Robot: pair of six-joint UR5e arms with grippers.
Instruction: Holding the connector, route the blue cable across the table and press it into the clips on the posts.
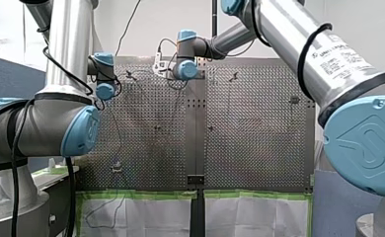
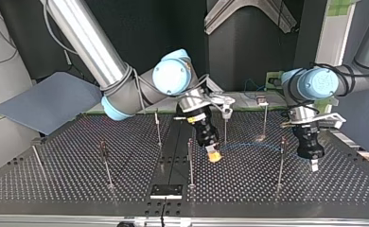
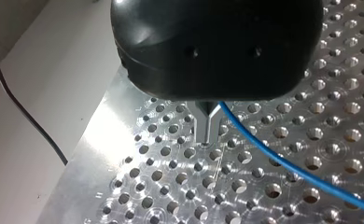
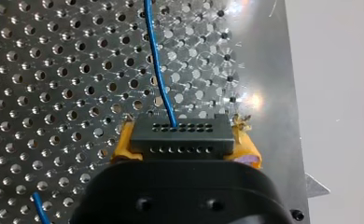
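Observation:
My right gripper [image 4: 180, 140] is shut with its yellow pads [image 4: 124, 148] on the two ends of a black connector [image 4: 179, 135]. The blue cable [image 4: 157, 70] runs out of the connector's face and away over the perforated table. In the top view this gripper [image 2: 214, 155] hangs low near the table's middle, between two thin posts [image 2: 190, 161]. From there the cable [image 2: 253, 144] arcs toward my left gripper [image 2: 313, 163]. My left gripper's metal fingers [image 3: 203, 128] are shut just above the plate, and the cable [image 3: 283, 161] runs past just beside them.
Several thin clip posts [image 2: 281, 163] stand across the perforated table [image 2: 55, 179]. One post [image 2: 265, 120] is behind the cable's arc. A black plate [image 2: 166, 190] sits at the top view's near edge. A black wire [image 3: 26, 121] lies beside the table's edge by my left gripper.

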